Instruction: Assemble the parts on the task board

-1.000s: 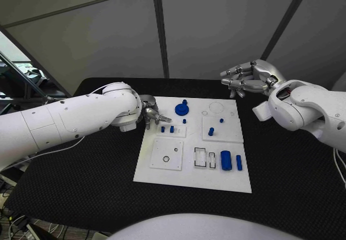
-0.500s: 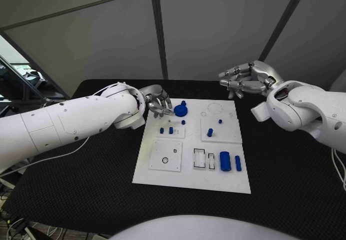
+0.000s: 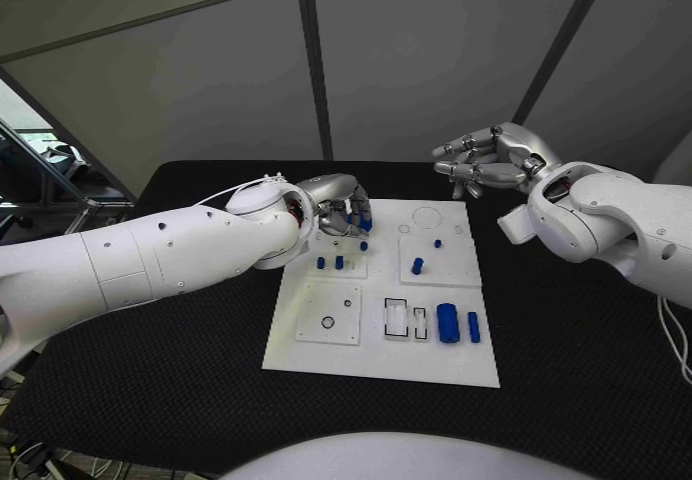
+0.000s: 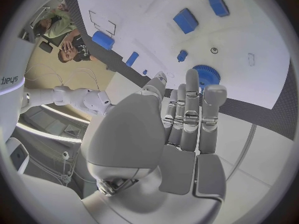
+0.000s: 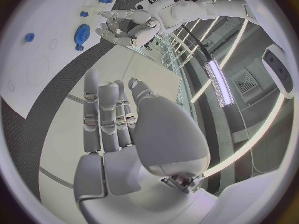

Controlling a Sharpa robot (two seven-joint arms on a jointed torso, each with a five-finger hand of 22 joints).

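Hovering over the far left part of the task board [image 3: 382,365] is the left hand [image 3: 343,208], fingers bent and partly open, holding nothing; just beyond its fingertips in the left wrist view sits the blue toothed gear [image 4: 206,76], half hidden behind them, and whether they touch it I cannot tell; past the gear lie a small blue peg [image 4: 182,55] and two blue blocks [image 4: 186,20], all on the white board; over on the other side the right hand [image 3: 488,159] hangs above the black bench [image 3: 173,370], off the board's far right corner, fingers loosely curled and spread with nothing in them; nearer the robot than both hands, two blue cylinders [image 3: 449,322] lie side by side on the board beside two empty rectangular slots [image 3: 397,317]; a blue peg [image 3: 417,266] stands on a raised white tile between the hands and those cylinders.
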